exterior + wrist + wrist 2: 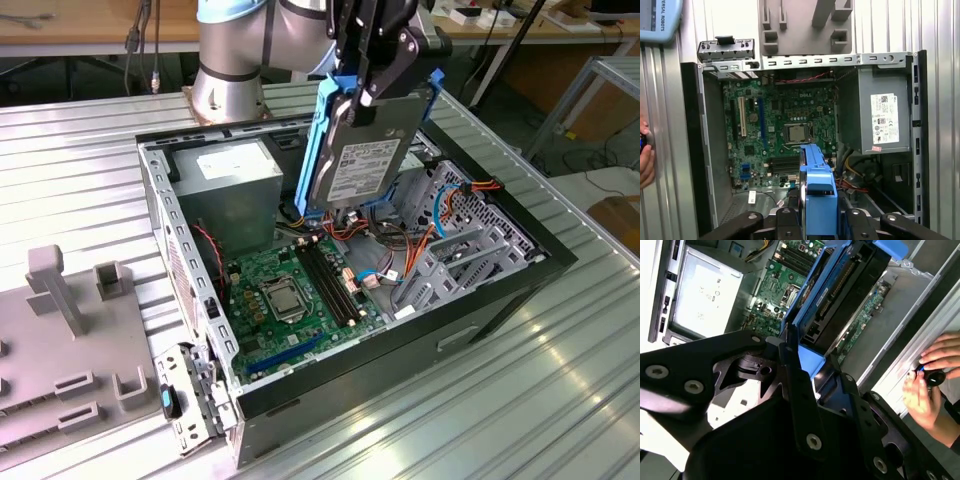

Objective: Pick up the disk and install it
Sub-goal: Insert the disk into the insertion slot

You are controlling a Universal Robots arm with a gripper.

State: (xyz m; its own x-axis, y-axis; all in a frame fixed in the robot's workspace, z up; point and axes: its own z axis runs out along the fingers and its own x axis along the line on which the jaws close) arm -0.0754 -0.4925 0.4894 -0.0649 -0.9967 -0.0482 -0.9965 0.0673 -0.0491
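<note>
I have the tool [372,90] clamped on the upper end of the disk [362,160], with a finger pressed to each face. The disk hangs on edge and tilted above the open computer case [520,270], touching nothing inside. In the exterior view it sits over the gap between the power supply [235,185] and the drive cage [455,250]. A tangle of orange and red cables [400,240] lies just beneath it, and the motherboard [290,290] is lower down.

My main worry is the grip. The tool has only one end of the disk, so I judge that a knock against the cage's sheet metal could twist it between the fingers or drop it onto the board. The cables are the next hazard, because a corner of the blue carrier [818,200] could hook one and drag it, or block the slot. From here I can't tell how well the carrier lines up with the cage rails, and a skewed entry would jam.

A person's hands are holding a small black device off to the side, clear of the case. A nudge to the case from those hands would spoil my alignment.
</note>
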